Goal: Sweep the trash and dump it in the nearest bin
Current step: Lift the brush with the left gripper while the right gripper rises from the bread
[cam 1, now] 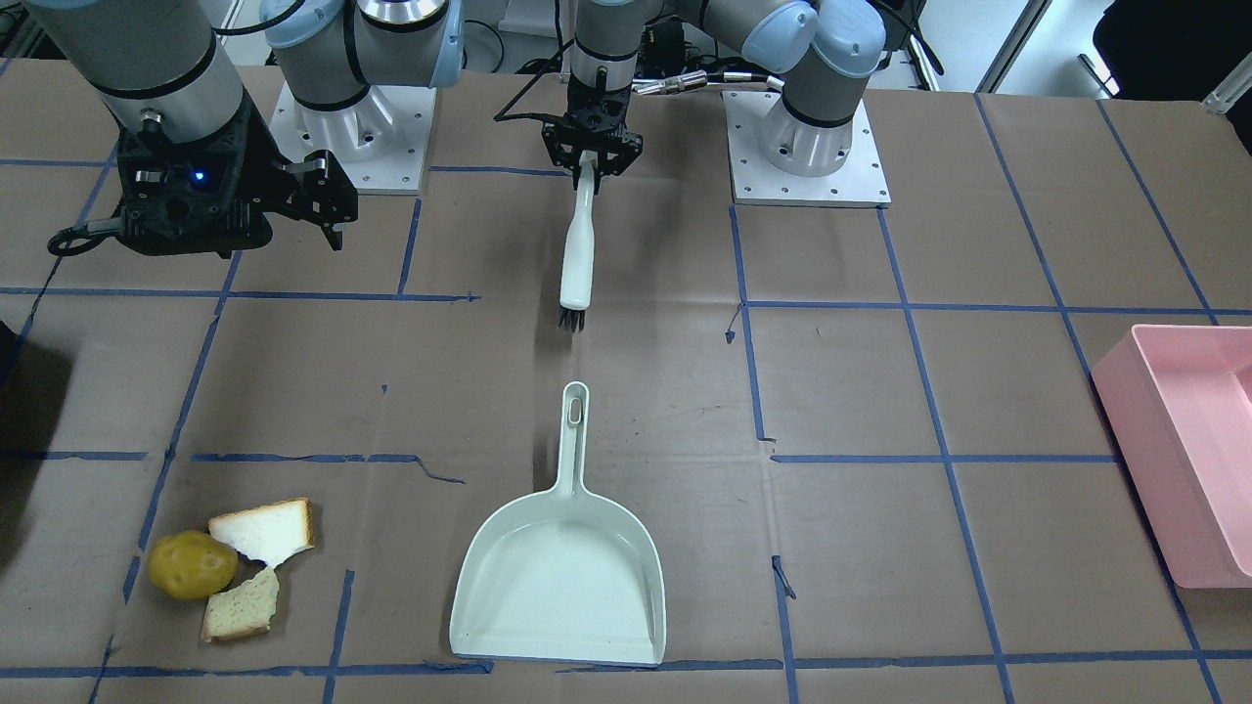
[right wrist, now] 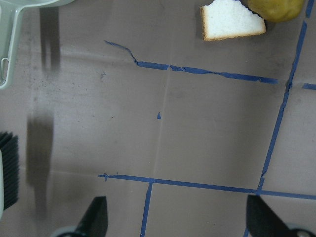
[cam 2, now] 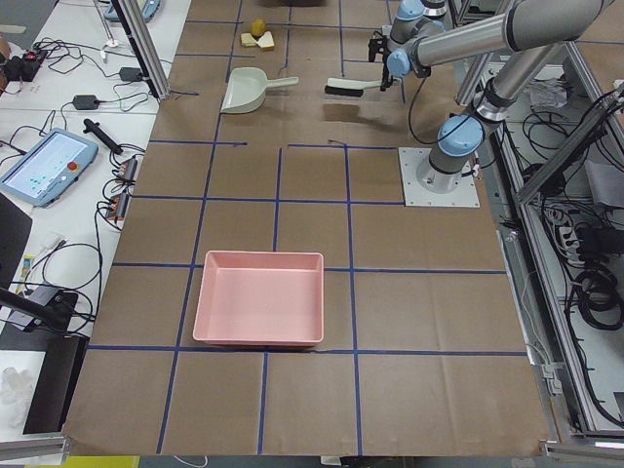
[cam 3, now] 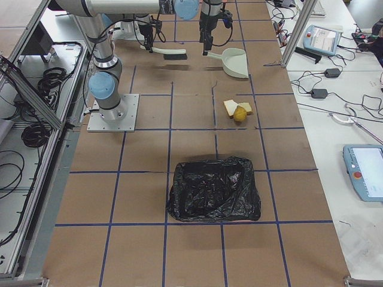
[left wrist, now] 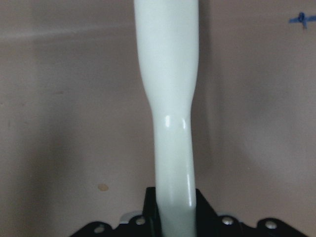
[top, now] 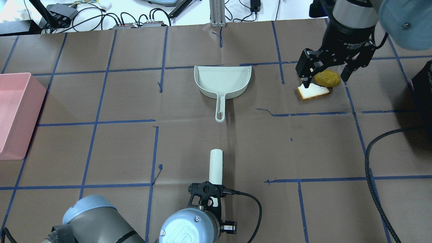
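The left gripper [cam 1: 587,158] is pinching the brush [cam 1: 576,249] by its handle end, with the bristles pointing at the dustpan [cam 1: 558,577], just short of its handle. The right gripper [top: 325,77] is hanging raised with its fingers spread wide, off to the dustpan's right.

The trash is lying there too, well apart from the dustpan: one potato [cam 1: 193,564] and two bread pieces [cam 1: 264,531] [cam 1: 242,606], all touching. The bread is looking light, soft and crumbly. The potato is looking firmer and likely to roll, so it is calling for a push from behind. The stiff dustpan is best gripped by its handle.

One brush and one dustpan are showing, plus two bins. The pink bin [cam 1: 1174,469] is sitting far to the dustpan's left. The black-bagged bin [cam 3: 215,188] is sitting beyond the trash, probably nearer.
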Available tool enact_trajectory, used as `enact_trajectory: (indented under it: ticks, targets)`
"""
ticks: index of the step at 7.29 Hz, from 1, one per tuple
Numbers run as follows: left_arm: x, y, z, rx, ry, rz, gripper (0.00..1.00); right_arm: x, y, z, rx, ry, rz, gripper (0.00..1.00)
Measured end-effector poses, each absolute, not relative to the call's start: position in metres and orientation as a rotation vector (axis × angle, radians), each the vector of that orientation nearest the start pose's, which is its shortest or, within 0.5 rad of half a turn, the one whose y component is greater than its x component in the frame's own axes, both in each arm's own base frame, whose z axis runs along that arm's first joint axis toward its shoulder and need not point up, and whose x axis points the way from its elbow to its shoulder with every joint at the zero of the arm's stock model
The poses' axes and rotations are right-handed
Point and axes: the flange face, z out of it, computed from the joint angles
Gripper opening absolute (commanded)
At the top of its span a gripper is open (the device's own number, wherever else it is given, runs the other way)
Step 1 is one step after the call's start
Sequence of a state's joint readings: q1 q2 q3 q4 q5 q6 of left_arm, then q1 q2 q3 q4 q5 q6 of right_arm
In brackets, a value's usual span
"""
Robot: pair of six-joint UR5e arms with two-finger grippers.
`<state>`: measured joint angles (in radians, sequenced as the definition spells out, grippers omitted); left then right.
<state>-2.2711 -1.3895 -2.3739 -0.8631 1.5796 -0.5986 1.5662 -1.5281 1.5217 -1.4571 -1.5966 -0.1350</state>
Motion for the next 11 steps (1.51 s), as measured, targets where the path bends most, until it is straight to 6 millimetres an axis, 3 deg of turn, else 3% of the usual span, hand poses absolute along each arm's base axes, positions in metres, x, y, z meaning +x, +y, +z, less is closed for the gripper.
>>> enact_trajectory:
  ticks: [2,6,7,9,11]
  targets:
    - [-0.301,-0.221,0.287,0.090,3.138,-0.066,0.02,0.129,-0.498,0.482,-0.207,3.149,0.168,1.00]
    - [-0.215,-0.340,0.354,-0.179,3.116,0.014,0.00,0.130,-0.503,0.477,-0.206,3.135,0.185,1.00]
    - [-0.199,-0.362,0.376,-0.178,3.119,0.001,0.00,0.131,-0.505,0.476,-0.206,3.133,0.189,1.00]
    - [-0.177,-0.391,0.422,-0.040,3.122,-0.048,0.00,0.132,-0.517,0.464,-0.205,3.130,0.194,1.00]
    - [-0.152,-0.412,0.446,0.004,3.110,-0.048,0.00,0.141,-0.541,0.450,-0.173,3.135,0.182,1.00]
